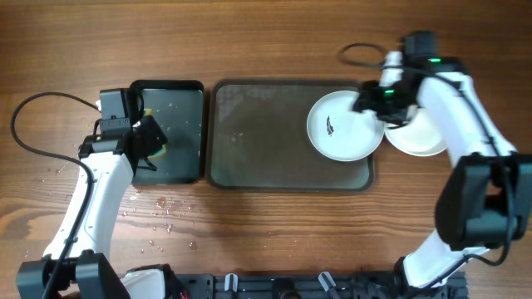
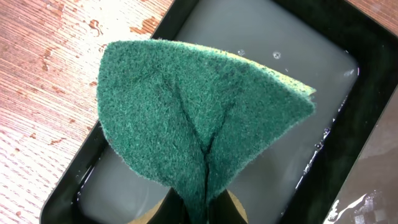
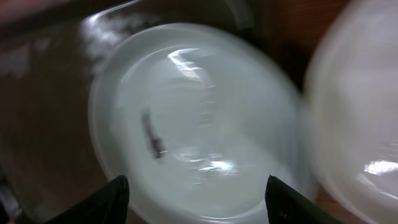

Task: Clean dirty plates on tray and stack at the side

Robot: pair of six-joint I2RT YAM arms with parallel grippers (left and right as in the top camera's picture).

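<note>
Nearest to me, the brown wooden table (image 1: 274, 232) carries a scatter of water drops (image 1: 166, 218) beside my left arm. Just beyond them the left gripper (image 1: 146, 139) is clamped tight on a green scouring sponge with a yellow foam backing (image 2: 199, 118). The pinch folds the sponge down its middle, so its rough green face fans out in the left wrist view. It hangs over the near left part of a narrow black rectangular tray (image 1: 166, 84), which holds shallow cloudy water.

Just beside that, to the right, lies the wide grey-green rectangular tray with rounded corners (image 1: 266, 133). At its right end rests a round white shallow plate (image 1: 337, 137) with a small dark smudge (image 1: 329, 127) near its centre. The plate's right edge reaches over the tray's rim.

The right gripper (image 1: 374, 98) hovers at the far right edge of that plate. In the right wrist view its two dark fingertips (image 3: 118, 194) stand wide apart with nothing between them. That view is blurred, so I cannot tell whether they touch the plate.

Off the tray, on the table to the right, sits a second white plate (image 1: 420, 137), close against the first and partly hidden under my right arm. Whether it is one plate or a stack, I cannot tell. Farthest away, a black cable (image 1: 362, 54) on my right arm loops above the table.
</note>
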